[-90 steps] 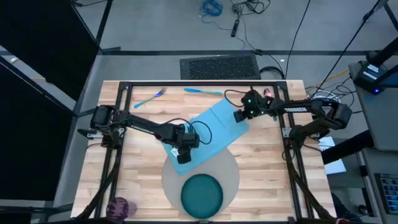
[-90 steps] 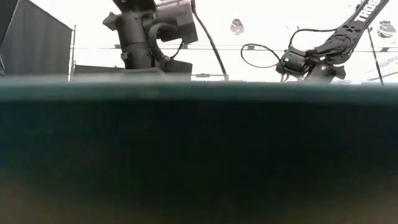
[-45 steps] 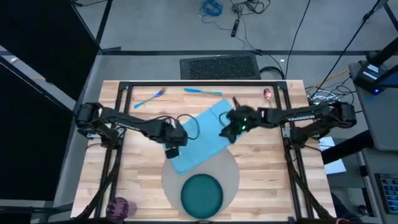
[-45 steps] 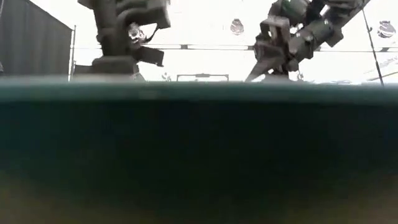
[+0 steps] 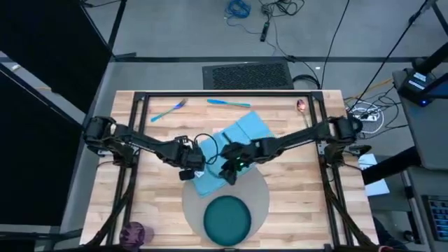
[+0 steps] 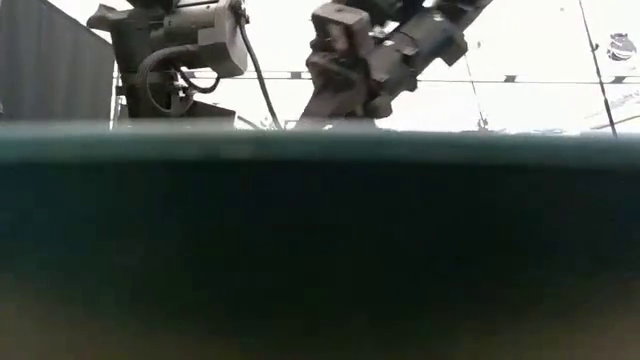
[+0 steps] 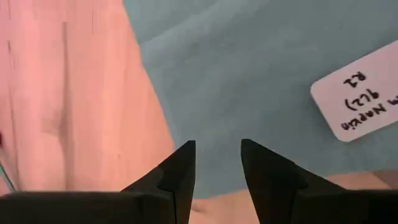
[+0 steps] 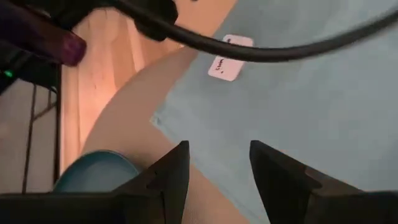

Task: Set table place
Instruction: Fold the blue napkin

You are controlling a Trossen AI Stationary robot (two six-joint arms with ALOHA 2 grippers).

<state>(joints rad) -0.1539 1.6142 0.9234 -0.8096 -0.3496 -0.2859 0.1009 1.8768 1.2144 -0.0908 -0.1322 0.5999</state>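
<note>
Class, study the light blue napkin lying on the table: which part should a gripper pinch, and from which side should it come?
Probably a free corner or hem of the napkin, approached from above. It lies flat, partly over the grey mat, so only an edge gives the fingers something to close on. The left gripper and right gripper hover open over it.

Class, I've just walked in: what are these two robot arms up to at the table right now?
Both arms are working over the light blue napkin in the middle of the table. The left gripper and the right gripper each hang open just above the cloth, near its end that overlaps the grey mat. Neither holds it. The teal plate already sits on the mat. The cutlery lies at the far edge, and the purple cup stands at the near left corner.
</note>
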